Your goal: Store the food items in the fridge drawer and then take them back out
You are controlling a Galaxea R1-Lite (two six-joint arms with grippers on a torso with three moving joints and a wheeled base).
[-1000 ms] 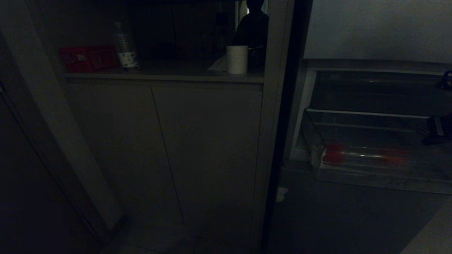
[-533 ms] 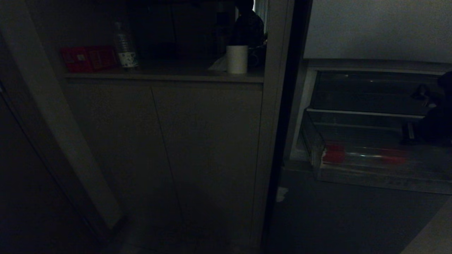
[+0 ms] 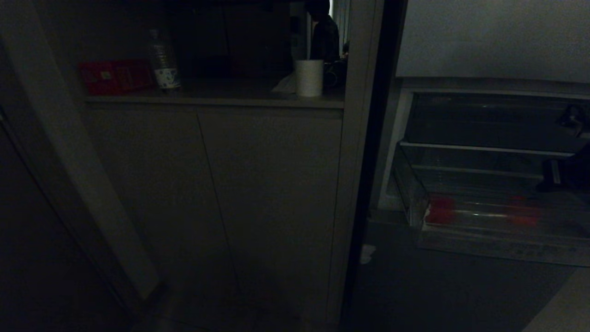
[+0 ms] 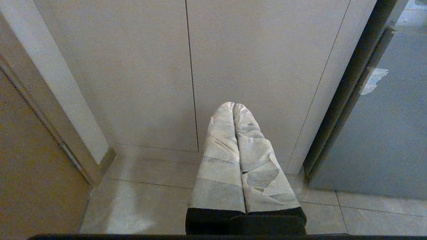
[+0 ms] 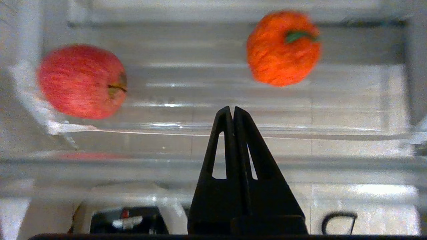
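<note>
The fridge drawer (image 3: 502,246) stands pulled out at the lower right, clear plastic with a ribbed bottom (image 5: 200,83). Two food items lie in it, well apart: a red apple (image 5: 81,81) (image 3: 441,213) and a lumpy orange-red piece with a green stem (image 5: 283,48) (image 3: 523,216). My right gripper (image 5: 233,108) hangs shut and empty over the drawer's front wall, between the two items and touching neither. Its dark arm (image 3: 567,173) shows at the right edge. My left gripper (image 4: 234,104) is parked low before the cabinet doors, its taped fingers pressed together.
A darker compartment (image 3: 488,120) sits above the drawer. The fridge's side post (image 3: 368,138) divides it from a cabinet whose counter bears a white cup (image 3: 309,77), a bottle (image 3: 163,60) and a red box (image 3: 115,76). A person's silhouette (image 3: 325,37) stands behind.
The drawer has slid a little further out, carrying both items with it. My right arm reached inward, then drew back toward the right edge. The person behind the counter shifted.
</note>
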